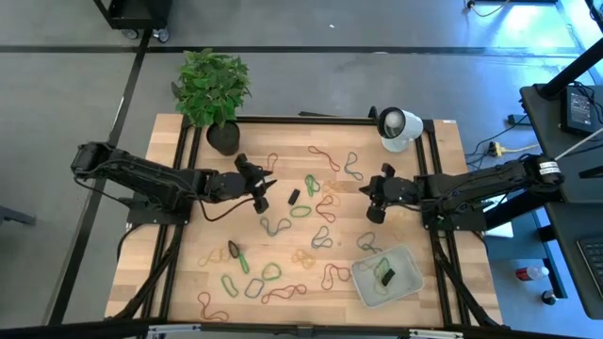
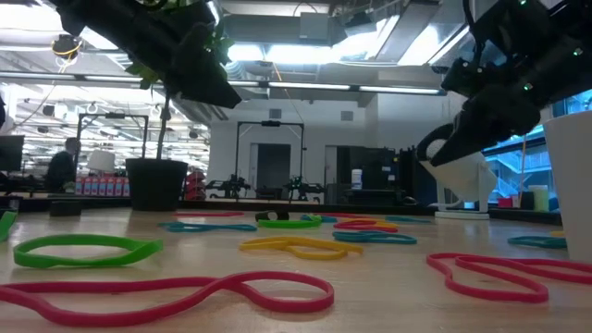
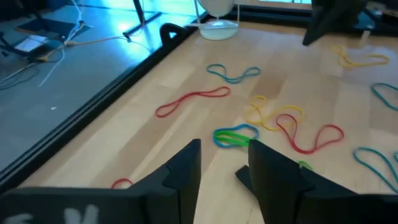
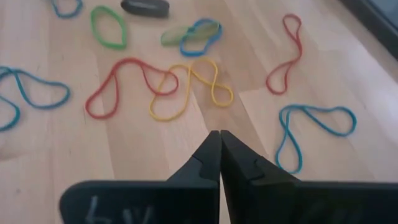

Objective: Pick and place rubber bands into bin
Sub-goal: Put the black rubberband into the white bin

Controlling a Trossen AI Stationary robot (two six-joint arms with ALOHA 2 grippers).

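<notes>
While both arms are hovering over the middle of the surface (image 1: 188,282), neither is carrying anything, so the step in hand is judged to be another pick.

Left pincer (image 1: 263,188): sitting near the black plant pot (image 1: 223,138), fingers (image 3: 186,165) standing parted with bare wood showing in the gap. Nothing pinched, nothing touched. A green band (image 3: 235,135) is lying just ahead of the tips, beside a yellow band (image 3: 273,116) and a red one (image 3: 314,138).

Right pincer (image 1: 373,198): hanging above the surface toward the bin side, tips pressed together, nothing between them. A yellow band (image 4: 186,90) and a red band (image 4: 121,84) are lying just beyond its tips.

Rubber bands (image 1: 283,273) are lying scattered over most of the surface; many left to collect. Bin (image 1: 407,282) is sitting at the near right corner, already holding a few bands and a dark piece.

Next move, as a judgement: left pincer lowering over the green band, closing on one thin strand pressed flat to the wood, then carrying it across to the bin. Overlapping loops are risking a double pick.
</notes>
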